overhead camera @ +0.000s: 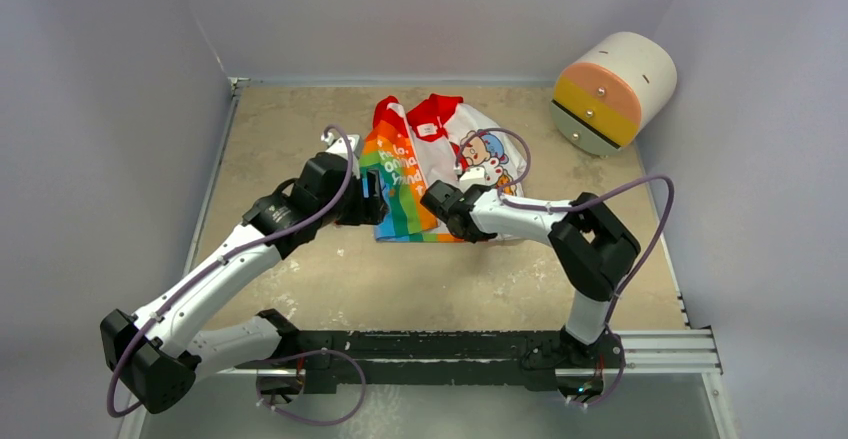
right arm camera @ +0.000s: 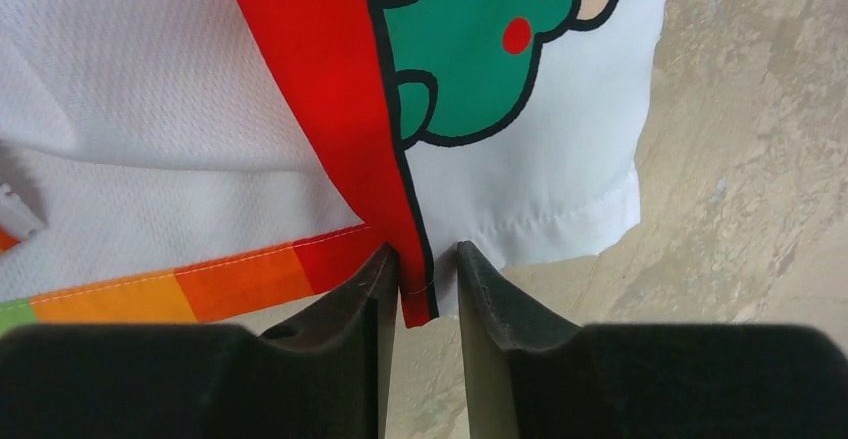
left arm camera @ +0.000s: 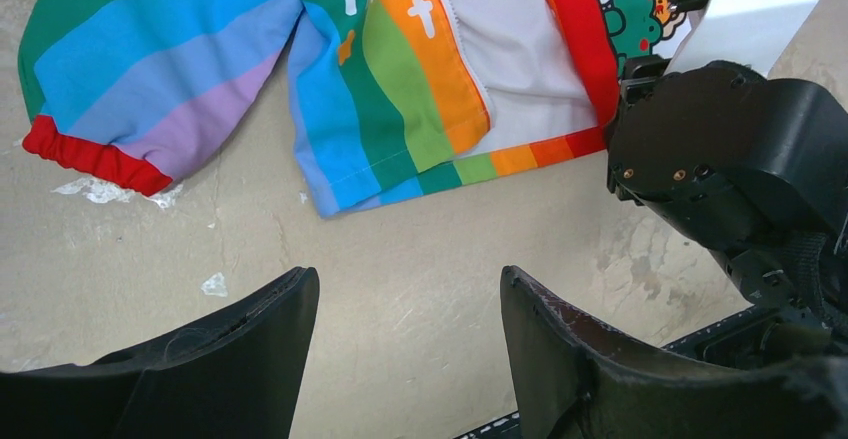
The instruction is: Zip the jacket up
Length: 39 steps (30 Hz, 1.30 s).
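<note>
The jaws of the right arm (overhead camera: 530, 217) stand narrow, with the bottom corner of the red front edge (right arm camera: 330, 109) of the jacket (overhead camera: 440, 159) between them. One pad touches the red strip and a sliver of gap shows at the other, so I cannot tell whether the cloth is pinched yet. Just beside that corner lie the white front panel (right arm camera: 560, 179) on one side and the rainbow hem (right arm camera: 200, 284) of the inner layer on the other.

The jaws of the left arm (overhead camera: 300, 204) stand wide and hold nothing. They hang over bare tabletop (overhead camera: 400, 279), just on the near side of the jacket's rainbow panel (left arm camera: 400, 89), with its red-cuffed sleeve (left arm camera: 150, 69) off to one side.

The jacket lies flat and open at the front on the tabletop, between the two wrists. A striped drum (overhead camera: 612, 89) stands well apart from it, toward the far right.

By my judgement this is the opening step: taking hold of the two front edges at the hem, with nothing zipped. Next the right jaws need a firm pinch on the red corner. The left jaws then need to reach forward to the rainbow panel's lower edge, so both zip ends can be brought together. I cannot make out the slider.
</note>
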Available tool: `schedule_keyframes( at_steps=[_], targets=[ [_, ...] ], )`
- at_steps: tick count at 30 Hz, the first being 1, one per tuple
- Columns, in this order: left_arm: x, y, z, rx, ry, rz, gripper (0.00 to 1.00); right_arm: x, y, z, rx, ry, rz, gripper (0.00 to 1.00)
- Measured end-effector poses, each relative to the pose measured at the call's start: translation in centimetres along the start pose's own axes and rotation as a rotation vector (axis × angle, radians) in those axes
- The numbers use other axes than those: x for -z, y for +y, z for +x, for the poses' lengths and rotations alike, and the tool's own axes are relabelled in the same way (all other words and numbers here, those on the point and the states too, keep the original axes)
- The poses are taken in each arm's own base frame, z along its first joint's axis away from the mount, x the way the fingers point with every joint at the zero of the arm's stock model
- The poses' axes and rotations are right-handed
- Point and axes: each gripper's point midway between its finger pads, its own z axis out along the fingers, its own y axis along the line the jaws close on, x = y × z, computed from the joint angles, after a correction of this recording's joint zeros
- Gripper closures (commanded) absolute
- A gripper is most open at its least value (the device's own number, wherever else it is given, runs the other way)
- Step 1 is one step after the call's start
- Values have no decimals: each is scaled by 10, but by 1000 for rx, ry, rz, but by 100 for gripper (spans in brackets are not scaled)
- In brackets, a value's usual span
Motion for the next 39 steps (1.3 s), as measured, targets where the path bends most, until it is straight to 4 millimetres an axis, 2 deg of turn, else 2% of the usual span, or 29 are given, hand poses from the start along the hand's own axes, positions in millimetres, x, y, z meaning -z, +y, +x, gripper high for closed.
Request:
schedule_keyframes(
  at_steps=[3, 4, 9, 12, 14, 19, 22, 26, 33, 37, 39],
  targets=[
    [1, 1, 0, -10, 1, -1, 34, 0, -3, -1, -9, -4, 19, 96],
    [1, 1, 0, -12, -1, 0, 34, 0, -3, -2, -15, -5, 24, 100],
    [5, 1, -2, -14, -14, 3, 34, 2, -3, -6, -28, -15, 25, 100],
    [5, 1, -2, -14, -15, 4, 34, 10, -1, -12, -49, -24, -16, 100],
    [6, 1, -2, -14, -13, 3, 34, 23, 1, -21, -83, -41, -75, 100],
    [6, 1, -1, -15, -12, 2, 34, 79, 6, -59, -212, -129, -326, 100],
    [6, 2, 0, -15, -8, 0, 34, 102, 14, -65, -249, -150, -474, 100],
    [6, 2, 0, -15, -8, 0, 34, 111, 29, -44, -234, -106, -621, 100],
    [6, 2, 0, -15, -8, 2, 34, 97, 59, 25, -168, 64, -796, 100],
    [6, 1, 0, -15, -7, 5, 34, 85, 60, 58, -159, 143, -817, 100],
    [6, 1, 0, -15, -7, 6, 34, 81, 58, 68, -164, 164, -811, 93]
  ],
)
